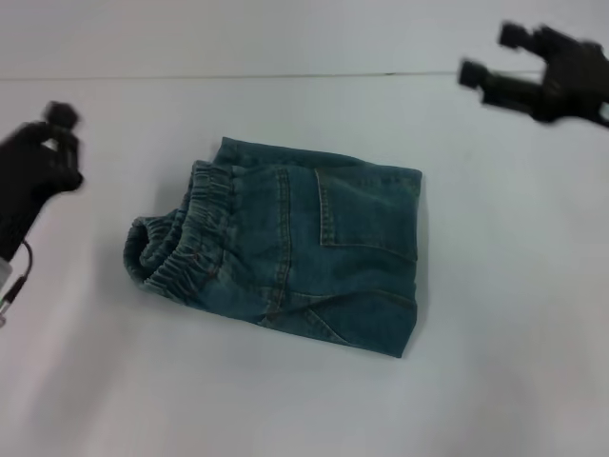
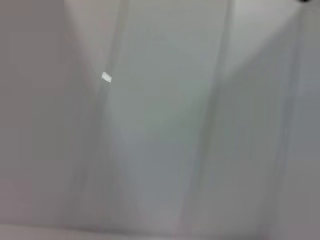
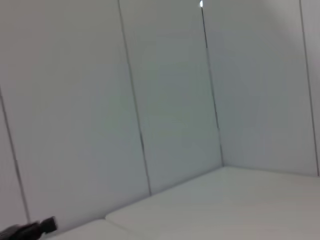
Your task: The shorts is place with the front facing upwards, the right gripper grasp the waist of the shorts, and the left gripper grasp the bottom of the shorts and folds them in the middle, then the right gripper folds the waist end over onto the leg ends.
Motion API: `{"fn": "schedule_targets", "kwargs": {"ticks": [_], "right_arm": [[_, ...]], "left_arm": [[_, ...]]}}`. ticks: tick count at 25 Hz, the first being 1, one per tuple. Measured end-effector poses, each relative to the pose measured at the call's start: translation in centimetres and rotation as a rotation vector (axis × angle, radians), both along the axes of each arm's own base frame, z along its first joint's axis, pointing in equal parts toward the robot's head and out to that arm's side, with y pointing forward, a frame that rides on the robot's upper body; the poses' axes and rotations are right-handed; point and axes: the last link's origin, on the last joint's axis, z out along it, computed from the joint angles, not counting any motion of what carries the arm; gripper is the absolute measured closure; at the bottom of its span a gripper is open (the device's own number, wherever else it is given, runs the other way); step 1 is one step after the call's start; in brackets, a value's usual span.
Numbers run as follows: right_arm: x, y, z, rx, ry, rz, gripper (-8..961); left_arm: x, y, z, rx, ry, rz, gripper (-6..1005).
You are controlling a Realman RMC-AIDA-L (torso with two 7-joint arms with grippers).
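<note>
Shorts lie folded into a compact bundle at the middle of the white table, nothing touching them. Nearest edge of the bundle is the fold running toward 5 o'clock, with a back patch pocket facing up on the 3 o'clock half. The waist of the shorts, the puckered elastic band, sits at the 9 o'clock end, doubled over in stacked layers; the leg hems can't be made out in the bundle. Left gripper hangs at 9 o'clock of the shorts, well apart from the cloth and holding nothing; it's blurred, so can't tell whether the fingers are spread or together. A thin cable dangles below that arm at the frame edge. Right gripper is off at 2 o'clock, farthest back, well clear of the shorts, two fingers spread apart with nothing between them. Left wrist view shows only blurred pale wall panels. Right wrist view shows wall panels with dark seams plus a strip of table, and a black gripper tip at one corner.
</note>
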Motion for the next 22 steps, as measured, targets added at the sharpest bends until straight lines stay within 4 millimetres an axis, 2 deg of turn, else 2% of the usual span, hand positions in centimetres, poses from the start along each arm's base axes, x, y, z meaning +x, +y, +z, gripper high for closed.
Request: {"fn": "schedule_targets", "kwargs": {"ticks": [3, 6, 9, 11, 17, 22], "right_arm": [[1.6, -1.6, 0.2, -0.065, -0.035, 0.023, 7], [2.5, -3.0, 0.4, -0.153, -0.086, 0.059, 7], [2.9, -4.2, 0.1, -0.256, -0.146, 0.099, 6], [2.9, -4.7, -0.3, -0.296, -0.164, 0.113, 6], [2.6, -5.5, -2.5, -0.392, -0.211, 0.132, 7], [2.5, -5.7, -3.5, -0.414, -0.226, 0.132, 7]], "left_arm": [[0.4, -0.3, 0.8, -0.263, 0.035, -0.148, 962], [1.5, -1.6, 1.6, -0.468, 0.097, -0.319, 849], [2.6, -2.6, 2.2, -0.555, 0.124, -0.429, 752], [2.9, -2.8, 2.1, -0.583, 0.139, -0.452, 708], [3.7, -2.3, -0.2, -0.772, 0.196, -0.448, 576], [3.9, -1.7, -0.7, -0.84, 0.224, -0.41, 336]]}}
